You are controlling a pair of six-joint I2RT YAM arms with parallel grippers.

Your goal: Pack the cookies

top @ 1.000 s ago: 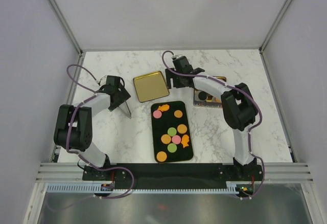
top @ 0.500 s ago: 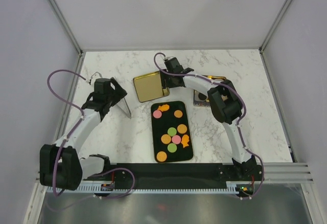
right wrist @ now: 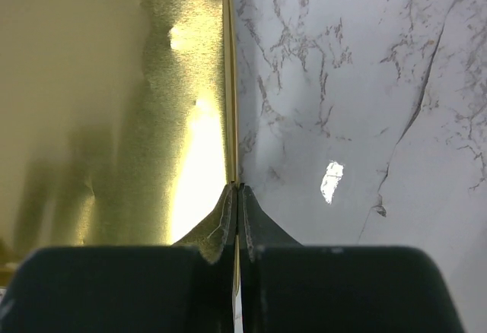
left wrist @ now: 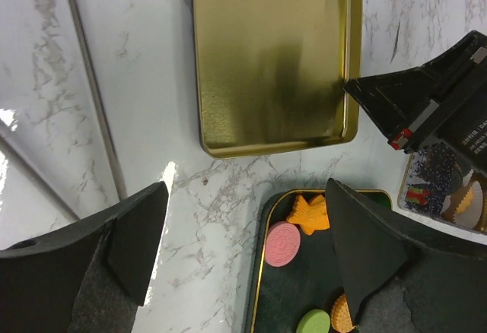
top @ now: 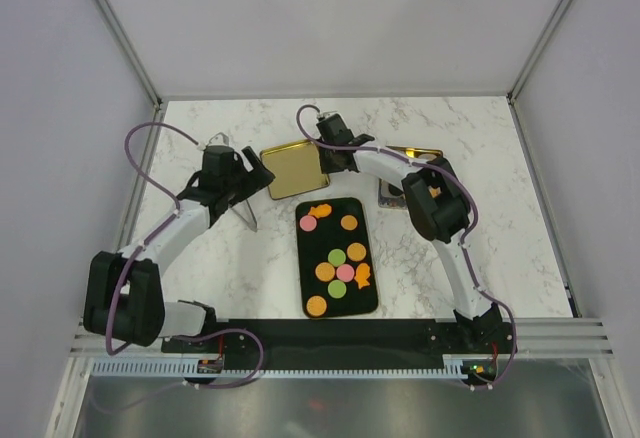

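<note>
Top external view: the left gripper (top: pixel 248 178) hangs just left of the gold tin base (top: pixel 295 170), its fingers spread wide apart with nothing between them. The right gripper (right wrist: pixel 234 190) is clamped on the tin base's right wall, one finger inside and one outside. The cookies (top: pixel 338 255) lie on the black tray (top: pixel 325 233), which sits just nearer the arm bases than the tin base. A printed lid (left wrist: pixel 437 188) lies further right, partly under the right arm.
</note>
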